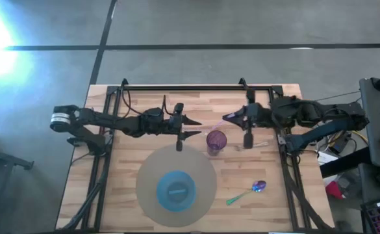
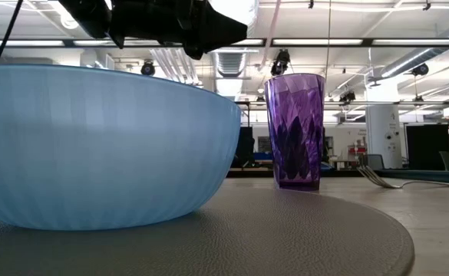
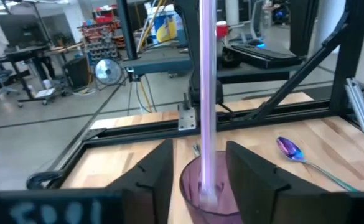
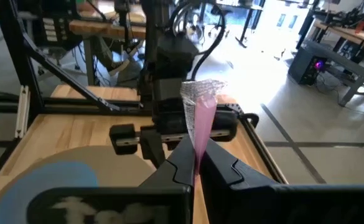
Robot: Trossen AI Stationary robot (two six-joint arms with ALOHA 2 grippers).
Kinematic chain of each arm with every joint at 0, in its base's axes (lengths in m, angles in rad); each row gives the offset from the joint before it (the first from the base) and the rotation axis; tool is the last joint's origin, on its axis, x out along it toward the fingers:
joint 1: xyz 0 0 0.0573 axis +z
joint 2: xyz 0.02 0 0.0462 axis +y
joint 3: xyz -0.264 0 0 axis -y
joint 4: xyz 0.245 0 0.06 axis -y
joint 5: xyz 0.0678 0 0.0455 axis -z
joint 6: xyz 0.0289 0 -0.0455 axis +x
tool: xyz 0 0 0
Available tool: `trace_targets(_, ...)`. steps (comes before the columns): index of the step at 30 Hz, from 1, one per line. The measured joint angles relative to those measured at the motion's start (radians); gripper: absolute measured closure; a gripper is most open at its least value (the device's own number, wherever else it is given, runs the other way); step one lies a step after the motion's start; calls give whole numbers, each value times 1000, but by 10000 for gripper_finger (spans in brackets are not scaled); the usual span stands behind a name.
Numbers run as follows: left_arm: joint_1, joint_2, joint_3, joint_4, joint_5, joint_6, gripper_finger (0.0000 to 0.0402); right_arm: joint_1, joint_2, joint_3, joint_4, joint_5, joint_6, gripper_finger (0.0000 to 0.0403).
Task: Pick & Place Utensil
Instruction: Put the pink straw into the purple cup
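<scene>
A long pink see-through utensil (image 3: 208,93) hangs upright, its lower end above the purple cup (image 1: 216,140) on the wood table. My right gripper (image 4: 200,163), above and to the right of the cup, is shut on its upper part. My left gripper (image 3: 200,177) is level, above and to the left of the cup, and open. Its fingers (image 3: 149,177) stand on either side of the utensil, not touching it. In the low view the cup (image 2: 294,130) stands beyond the blue bowl (image 2: 94,146). My right gripper pinches the utensil between its two fingers (image 4: 183,160), just below its broad textured top end (image 4: 200,93). The fingers come nearly level from the table's right and lie across the utensil. It hangs upright below them, with its lower end (image 3: 209,186) above the cup.
The blue bowl (image 1: 175,190) sits on a round grey mat (image 1: 151,175) at the near middle. A shiny spoon with a green handle (image 1: 256,188) lies near right. A fork (image 2: 378,178) lies right of the cup. A black frame rail (image 1: 196,88) runs along the far edge.
</scene>
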Motion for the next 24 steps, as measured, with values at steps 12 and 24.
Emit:
trace_targets(12,0,-101,0,-144,-7,-1,236,0,-147,-2,-91,-1,17,394)
trace_targets(24,0,-239,-5,-383,-24,-1,236,0,-184,-62,-162,-1,94,394)
